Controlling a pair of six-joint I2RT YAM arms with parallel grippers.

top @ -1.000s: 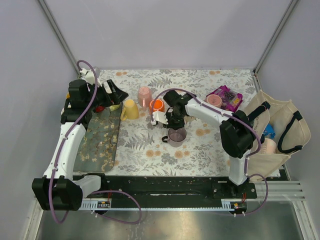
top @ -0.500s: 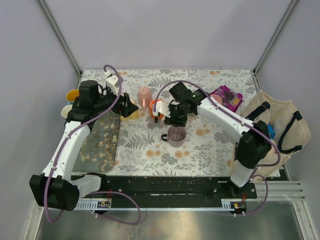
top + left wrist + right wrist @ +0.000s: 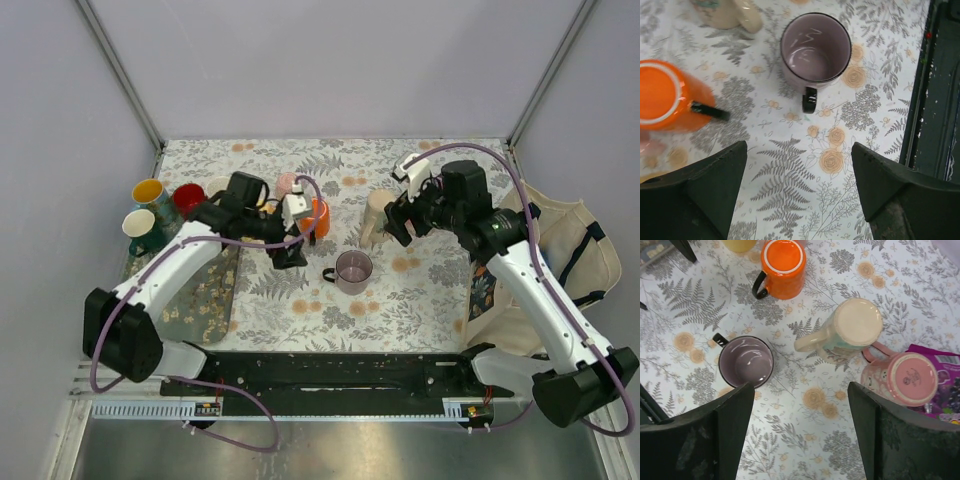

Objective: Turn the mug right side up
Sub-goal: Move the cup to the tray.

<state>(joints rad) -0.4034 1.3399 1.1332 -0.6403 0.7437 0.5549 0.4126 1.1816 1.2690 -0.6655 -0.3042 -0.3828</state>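
Purple mug (image 3: 353, 270) stands upright at worktop (image 3: 420, 300) centre, handle (image 3: 327, 274) at 9 o'clock. Likely rigid, glazed, slippery, breakable: grip across the rim wall. Left claw (image 3: 797, 170) and right claw (image 3: 800, 405): both released, empty.

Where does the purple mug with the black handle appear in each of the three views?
Top external: purple mug at centre, standing upright.
Left wrist: top centre, handle pointing down the picture.
Right wrist: left of centre, handle at upper left.
Shared landmark: orange mug, in all three views.
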